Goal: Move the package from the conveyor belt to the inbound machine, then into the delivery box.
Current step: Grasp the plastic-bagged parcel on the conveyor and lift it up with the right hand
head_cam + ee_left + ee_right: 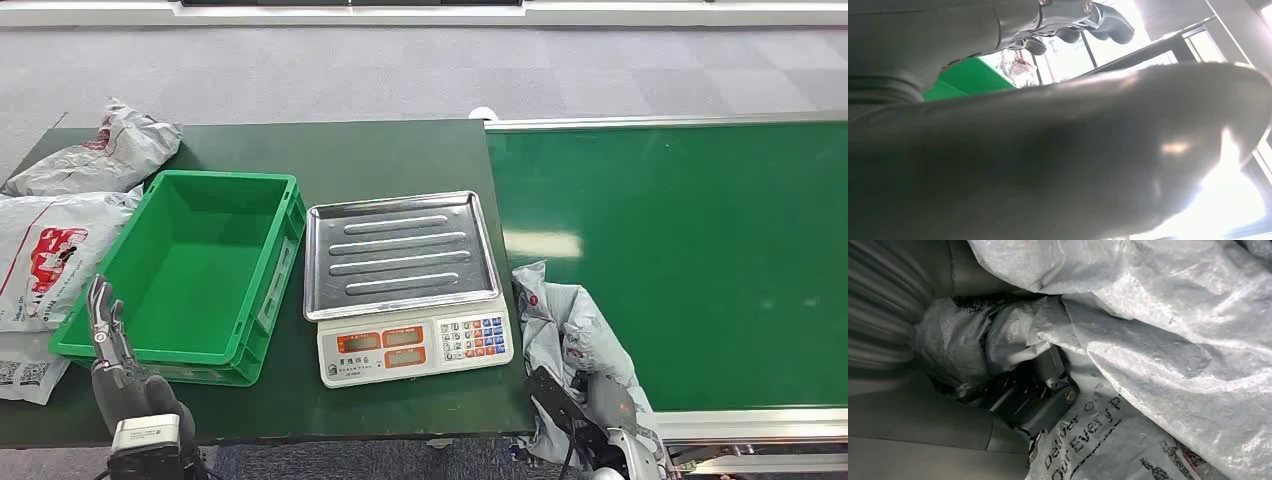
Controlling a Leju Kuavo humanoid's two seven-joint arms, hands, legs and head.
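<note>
A crumpled grey plastic package [572, 335] lies at the near left corner of the green conveyor belt [700, 250], spilling over its front edge. My right hand [600, 415] grips its lower end. Up close, dark fingers [1040, 400] are buried in the folds of the package [1158, 340], which carries black print. The inbound machine is a scale with a bare steel tray [400, 255], just left of the package. The green delivery box [190, 260] stands empty further left. My left hand [108, 345] is raised by the box's near left corner, fingers [1088, 20] straight and holding nothing.
Three other grey-and-white mail bags [100, 150] [45, 255] lie on the dark green table [380, 155] left of the box, one against its side. The scale's keypad and displays [415, 345] face me. Grey carpet stretches behind.
</note>
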